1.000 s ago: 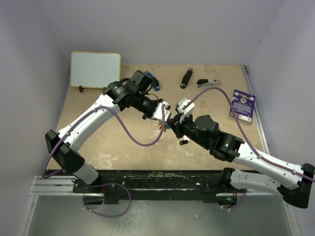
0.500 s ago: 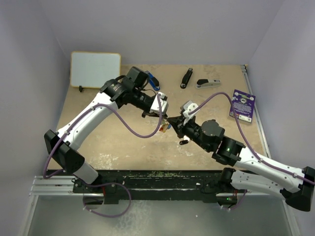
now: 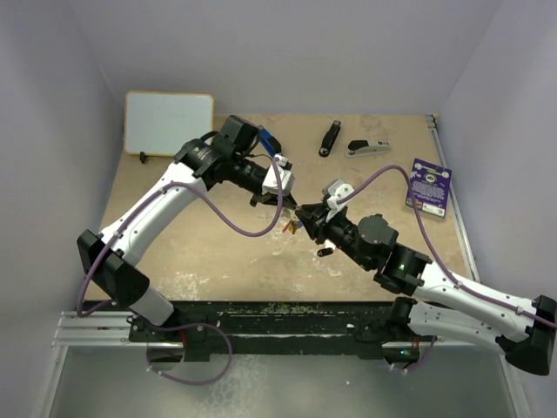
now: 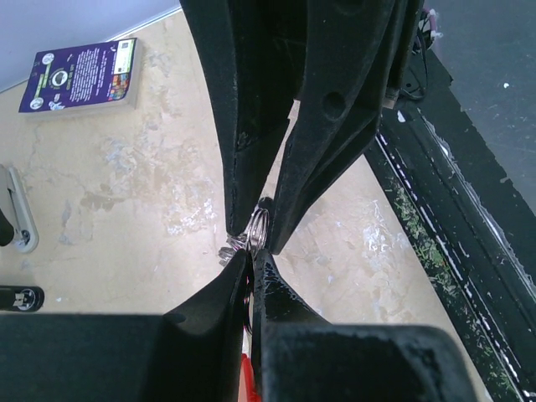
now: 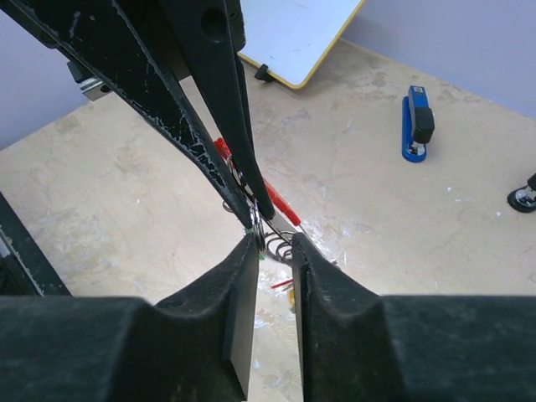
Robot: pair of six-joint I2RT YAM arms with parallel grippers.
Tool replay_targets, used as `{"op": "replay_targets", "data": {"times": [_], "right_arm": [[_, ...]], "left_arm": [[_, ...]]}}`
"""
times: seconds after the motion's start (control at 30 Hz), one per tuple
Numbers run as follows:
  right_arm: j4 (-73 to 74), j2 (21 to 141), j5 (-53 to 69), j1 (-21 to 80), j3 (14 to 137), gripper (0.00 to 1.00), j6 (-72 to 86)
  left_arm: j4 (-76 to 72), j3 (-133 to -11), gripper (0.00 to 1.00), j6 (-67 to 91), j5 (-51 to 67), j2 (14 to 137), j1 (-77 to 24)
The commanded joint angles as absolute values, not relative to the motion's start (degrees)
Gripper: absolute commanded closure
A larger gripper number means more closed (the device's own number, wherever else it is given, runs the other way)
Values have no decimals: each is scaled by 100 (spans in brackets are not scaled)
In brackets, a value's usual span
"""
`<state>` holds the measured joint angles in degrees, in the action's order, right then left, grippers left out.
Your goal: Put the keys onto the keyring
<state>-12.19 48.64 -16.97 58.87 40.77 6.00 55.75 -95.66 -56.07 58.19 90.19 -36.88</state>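
The keyring (image 4: 258, 230) is a thin silver ring held off the table, and my left gripper (image 4: 252, 255) is shut on it. Its red fob (image 5: 283, 201) runs back behind the left fingers (image 5: 180, 100). My right gripper (image 5: 276, 243) meets it tip to tip with its jaws apart. The ring (image 5: 260, 228) sits by its left pad and the coiled chain shows in the gap. In the top view both grippers (image 3: 283, 202) (image 3: 303, 216) meet mid-table, with coloured keys (image 3: 291, 226) bunched below them. A black key (image 3: 324, 252) lies on the table beside the right arm.
A whiteboard (image 3: 169, 123) lies at the back left. A blue stapler (image 3: 270, 143) sits behind the left arm. A black stapler (image 3: 329, 138) and a grey one (image 3: 367, 148) lie at the back. A purple book (image 3: 429, 185) is at the right.
My right gripper's jaws have come apart; they were shut a second ago. Both wrists have turned a little while staying tip to tip at the keyring.
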Motion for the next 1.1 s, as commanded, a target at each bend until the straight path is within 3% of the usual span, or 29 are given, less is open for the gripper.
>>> {"op": "replay_targets", "data": {"times": [0.0,0.27,0.5,0.67,1.07], "right_arm": [[-1259,4535,-1813,5880,4001,69,759],[-494,3799,-2907,5878,3923,52,1439],[2008,4533,-4053,5624,4652,50,3359],[2492,5460,-2618,4434,4692,53,4016],[2307,5967,-1562,3350,4421,57,4060]], "left_arm": [[4988,-9461,96,-5171,6211,8741,-3664],[4637,-8990,96,-5384,5260,8553,-3656],[4116,-8384,96,-5308,4597,8184,-3573],[3446,-7885,96,-4791,4869,7921,-3416],[1698,-6781,96,-3472,5498,7379,-3164]]}}
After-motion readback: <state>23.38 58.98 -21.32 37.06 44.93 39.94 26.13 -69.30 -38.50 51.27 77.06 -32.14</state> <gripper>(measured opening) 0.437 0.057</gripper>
